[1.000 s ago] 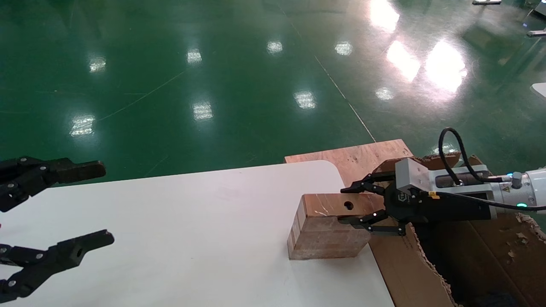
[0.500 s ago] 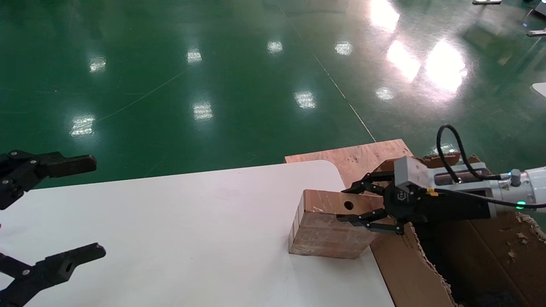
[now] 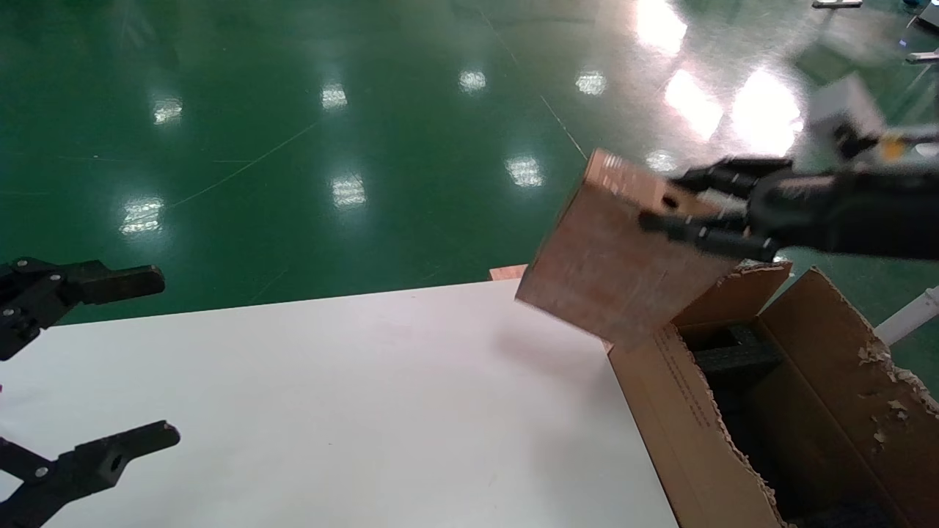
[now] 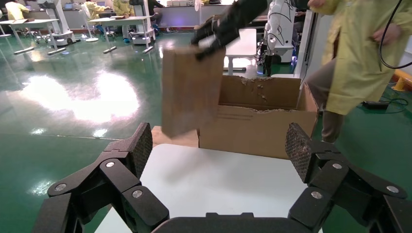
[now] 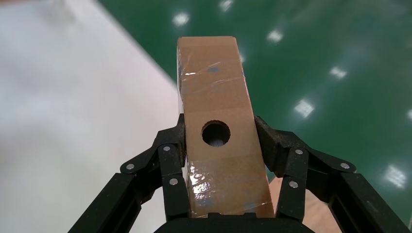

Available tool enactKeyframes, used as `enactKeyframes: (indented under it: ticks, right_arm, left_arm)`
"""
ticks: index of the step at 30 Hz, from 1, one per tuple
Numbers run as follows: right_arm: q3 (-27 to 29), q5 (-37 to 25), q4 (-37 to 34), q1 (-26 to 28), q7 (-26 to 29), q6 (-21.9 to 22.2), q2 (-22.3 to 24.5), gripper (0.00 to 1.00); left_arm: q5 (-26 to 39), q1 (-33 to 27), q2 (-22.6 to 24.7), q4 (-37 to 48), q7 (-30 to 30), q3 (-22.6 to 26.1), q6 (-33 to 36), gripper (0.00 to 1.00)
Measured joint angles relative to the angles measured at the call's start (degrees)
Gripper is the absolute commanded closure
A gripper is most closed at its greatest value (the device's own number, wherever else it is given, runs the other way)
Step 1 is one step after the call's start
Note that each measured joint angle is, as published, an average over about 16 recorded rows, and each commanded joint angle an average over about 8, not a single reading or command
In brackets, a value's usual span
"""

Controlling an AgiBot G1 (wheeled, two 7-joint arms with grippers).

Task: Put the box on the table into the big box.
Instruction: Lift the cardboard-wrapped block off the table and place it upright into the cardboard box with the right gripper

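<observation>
**Box airborne beside the carton**

Since half a second ago the box (image 3: pixel 623 257) has left the table (image 3: pixel 352 411), where it stood on edge near the far right corner; we now see it raised clear of the white top and tilted, its lower corner hanging just over the near-left wall of the big box (image 3: pixel 682 411). The left arm has not shifted in that interval.

Right gripper (image 3: pixel 686 209): clamped on the box's upper end, one finger on each broad face. Our right wrist view confirms it, with the fingers (image 5: pixel 170 160) pressed against both sides of the narrow face that carries the round hole, and tape glinting across that face. The arm reaches in from the right edge of the head view, high above the carton, and is motion-blurred.

Big box: open, ragged torn flaps up, black foam (image 3: pixel 733 356) visible inside, small black print along its side. It sits against the table's right edge.

A sliver of reddish plywood board (image 3: pixel 506 273) shows behind the table's far edge, under the lifted box.

Left gripper (image 3: pixel 125 359): spread wide, holding nothing, hovering over the table's left end. From its wrist view we see the box (image 4: pixel 189 92) aloft in front of the carton (image 4: pixel 257 124), and a person in a yellow coat (image 4: pixel 362 58) standing behind.
</observation>
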Motion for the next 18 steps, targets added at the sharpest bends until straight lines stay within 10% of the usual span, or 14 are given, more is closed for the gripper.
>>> enactKeyframes:
  ticks: [18]
  right_arm:
    - [1.9, -9.2, 30.1, 10.2, 27.1, 12.8, 27.0, 1.00]
  left_arm:
    - [0.0, 0.0, 0.0, 0.0, 0.0, 0.0, 0.0, 0.00]
